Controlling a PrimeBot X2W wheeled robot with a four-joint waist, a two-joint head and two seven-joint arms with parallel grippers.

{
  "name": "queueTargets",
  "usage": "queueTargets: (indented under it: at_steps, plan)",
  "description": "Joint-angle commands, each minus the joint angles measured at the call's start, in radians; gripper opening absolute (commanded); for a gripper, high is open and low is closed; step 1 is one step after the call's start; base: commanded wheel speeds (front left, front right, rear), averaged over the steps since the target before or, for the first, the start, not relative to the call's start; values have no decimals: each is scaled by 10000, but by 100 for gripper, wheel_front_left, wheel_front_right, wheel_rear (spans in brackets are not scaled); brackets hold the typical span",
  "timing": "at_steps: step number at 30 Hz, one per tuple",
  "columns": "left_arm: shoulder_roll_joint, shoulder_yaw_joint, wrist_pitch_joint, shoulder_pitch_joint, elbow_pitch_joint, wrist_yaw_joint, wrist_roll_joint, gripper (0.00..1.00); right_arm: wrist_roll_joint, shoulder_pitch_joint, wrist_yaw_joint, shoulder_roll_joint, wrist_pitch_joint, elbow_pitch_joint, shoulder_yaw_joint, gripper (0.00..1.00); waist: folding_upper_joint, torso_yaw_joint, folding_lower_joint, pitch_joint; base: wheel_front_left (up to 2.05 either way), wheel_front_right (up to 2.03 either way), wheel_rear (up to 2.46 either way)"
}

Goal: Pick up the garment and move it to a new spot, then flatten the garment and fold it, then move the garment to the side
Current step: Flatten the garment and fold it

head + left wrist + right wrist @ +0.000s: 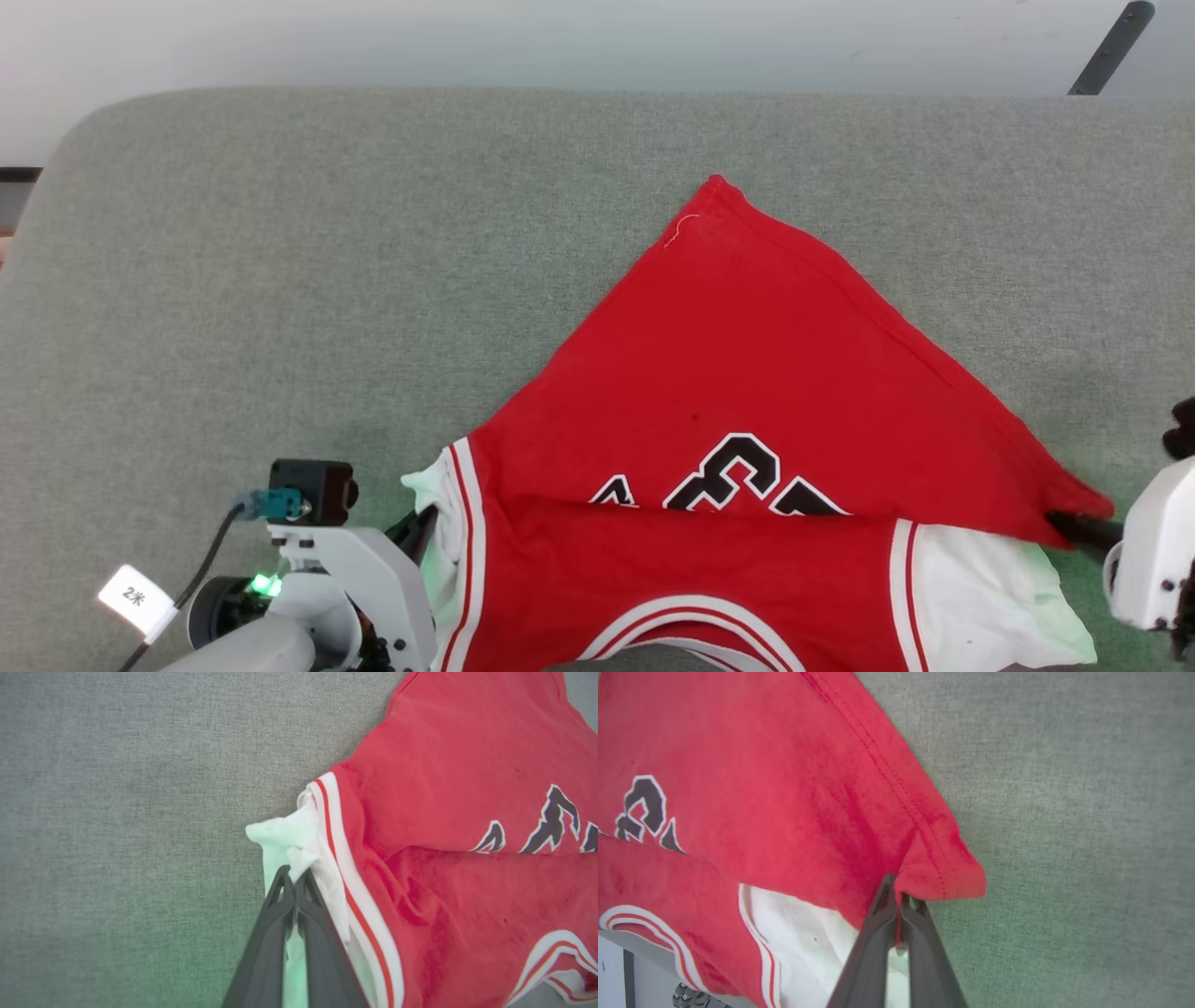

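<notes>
Left tool (294, 875), right tool (898, 890) pinch garment (747, 373) edges; wide grey surface (327, 261) beyond.

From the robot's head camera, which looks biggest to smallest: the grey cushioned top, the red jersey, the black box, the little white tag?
1. grey cushioned top, by far.
2. red jersey.
3. black box and white tag look alike; both sit near the camera, so I won't rank them.

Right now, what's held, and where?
The red jersey shirt with white sleeves: left end effector pinches its white sleeve edge, right end effector pinches a red hem corner.
</notes>
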State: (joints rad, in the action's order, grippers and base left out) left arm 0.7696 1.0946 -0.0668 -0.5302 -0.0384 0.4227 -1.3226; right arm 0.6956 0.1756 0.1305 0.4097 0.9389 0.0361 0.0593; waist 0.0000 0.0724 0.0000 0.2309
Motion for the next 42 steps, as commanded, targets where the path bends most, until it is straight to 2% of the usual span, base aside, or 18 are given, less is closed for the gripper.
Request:
queueTargets:
  at_steps: [1, 3, 4, 5, 6, 9, 10, 11, 13, 24, 31, 37, 42]
  plan:
    - [37, -30, -47, 123, 47, 78, -43, 0, -108, -140, 4, -116, -78, -9, 61, 0, 0, 3, 0, 10, 0, 0, 0]
    - [30, -45, -46, 131, 85, 92, -60, 0, -191, -219, 4, -271, -166, 24, 111, 0, 0, 18, 0, 17, 0, 0, 0]
    - [28, -47, -52, 142, 94, 99, -59, 0, -212, -246, 4, -319, -193, 58, 115, 4, 0, 27, 0, 15, 0, 0, 0]
    - [28, -44, -49, 157, 106, 106, -62, 0, -204, -261, 4, -370, -243, 77, 102, 12, 0, 35, 0, 11, 0, 0, 0]
    - [25, -47, -48, 167, 113, 98, -69, 0, -189, -254, 4, -398, -265, 98, 114, 28, 0, 44, 0, 4, 0, 0, 0]
    - [23, -57, -66, 188, 129, 99, -83, 0, -268, -294, 4, -379, -362, 162, 99, 42, 0, 71, 0, -27, 0, 0, 0]
    - [23, -62, -80, 206, 134, 96, -92, 0, -215, -278, 4, -401, -423, 135, 98, 51, 0, 76, 0, -39, 0, 0, 0]
    - [24, -64, -91, 229, 140, 100, -101, 0, -166, -261, 4, -430, -434, 122, 115, 80, 0, 79, 0, -54, 0, 0, 0]
    - [30, -63, -95, 254, 152, 114, -120, 0, -19, -227, 4, -401, -442, 10, 28, 100, 0, 86, 0, -87, 0, 0, 0]
    - [-73, -18, -163, 411, 239, 162, -158, 0, 109, 260, 4, -275, -620, -1297, -179, 100, 0, 237, 0, -234, 0, 0, 0]
    - [-242, 64, -89, 284, 200, 85, -58, 0, -471, 1280, 4, -157, -903, -1679, -297, 100, 0, 597, 0, -244, 0, 0, 0]
    - [-629, 217, 15, 2, 63, -159, 100, 0, -879, 2926, 4, 196, -1204, -985, -1098, 100, 0, 1214, 0, -99, 0, 0, 0]
    - [-1090, 379, 116, -335, -197, -452, 275, 0, -940, 4336, 4, 424, -1365, 334, -1833, 100, 0, 1851, 0, 181, 0, 0, 0]
